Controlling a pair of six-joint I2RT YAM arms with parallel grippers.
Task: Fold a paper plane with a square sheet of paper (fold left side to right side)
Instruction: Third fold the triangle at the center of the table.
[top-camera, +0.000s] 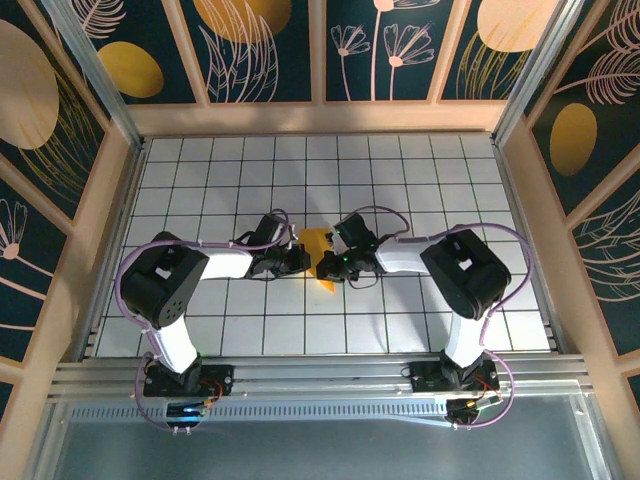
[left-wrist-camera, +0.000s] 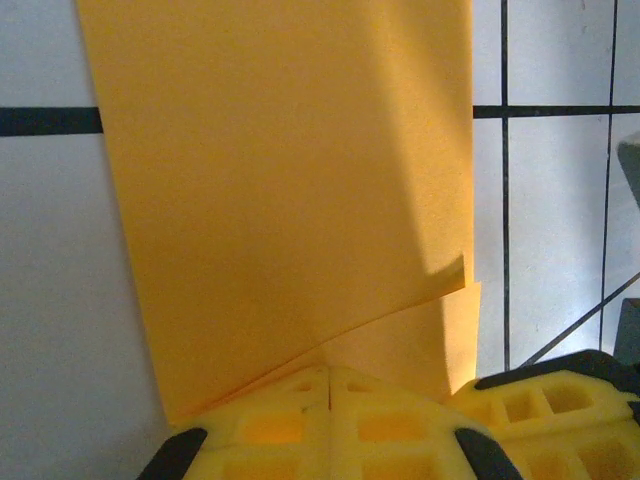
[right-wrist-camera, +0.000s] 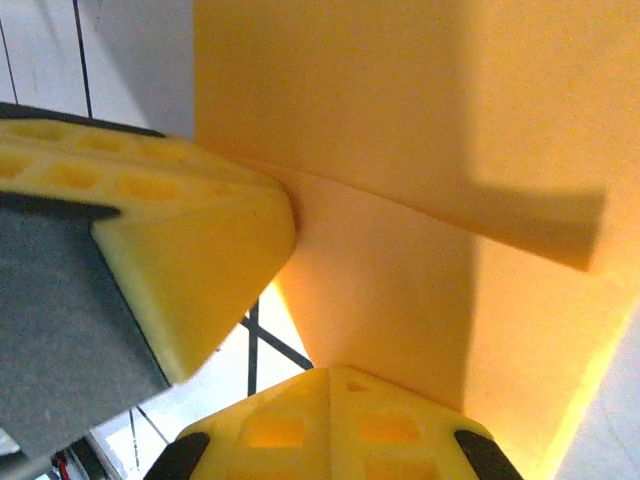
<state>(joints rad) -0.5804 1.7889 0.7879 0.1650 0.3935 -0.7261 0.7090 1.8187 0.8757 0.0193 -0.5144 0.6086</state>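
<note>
The square sheet of paper, orange-yellow and folded into layers, sits at the middle of the tiled table between both grippers. My left gripper comes at it from the left and my right gripper from the right, tips almost meeting. In the left wrist view the paper rises from my left gripper, whose yellow fingers are shut on its lower edge where two layers meet. In the right wrist view the paper stands above my right gripper, shut on its edge, with the left gripper's fingers close beside. The paper plane is out of view.
The white tiled table is boxed in by wood-framed patterned walls on the left, back and right. An aluminium rail with both arm bases runs along the near edge. A right finger crowds the left wrist view's lower right.
</note>
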